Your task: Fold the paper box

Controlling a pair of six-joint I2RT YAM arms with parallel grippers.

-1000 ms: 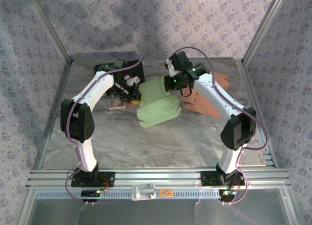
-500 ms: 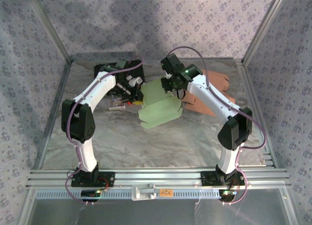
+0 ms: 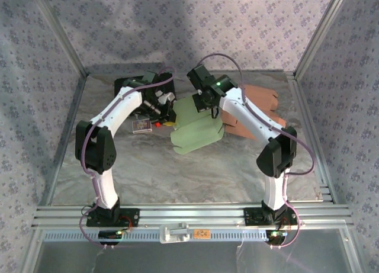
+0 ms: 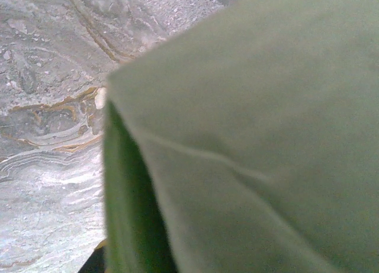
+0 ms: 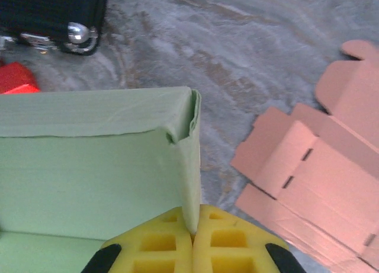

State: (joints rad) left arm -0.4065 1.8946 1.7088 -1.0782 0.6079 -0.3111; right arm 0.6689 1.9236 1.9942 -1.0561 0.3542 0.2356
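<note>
Because a thin paper wall only takes a crease when it is braced, I have my right gripper [image 5: 193, 236] clamped on the upright end wall of the green paper box [image 5: 95, 166]; the yellow pads [image 5: 157, 243] are pressed together with just the paper between them, right below the corner where that wall meets the long side. That corner looks a little crumpled, so I judge the fold is not yet seated. My left gripper [image 3: 167, 114] is closed too, and from above it sits at the box's left edge, apparently nipping the sheet so the box cannot shift while the other side is worked; its own camera has green paper close against it, and I cannot make out the fingers themselves. The box is held half-formed in the air over the back half of the worktop [image 3: 177, 172], about midway between its left and right edges; a flat pink box blank [image 5: 320, 166] lies beside it toward the right edge, and a black case [image 5: 53, 12] sits by the far edge on the box's left.
</note>
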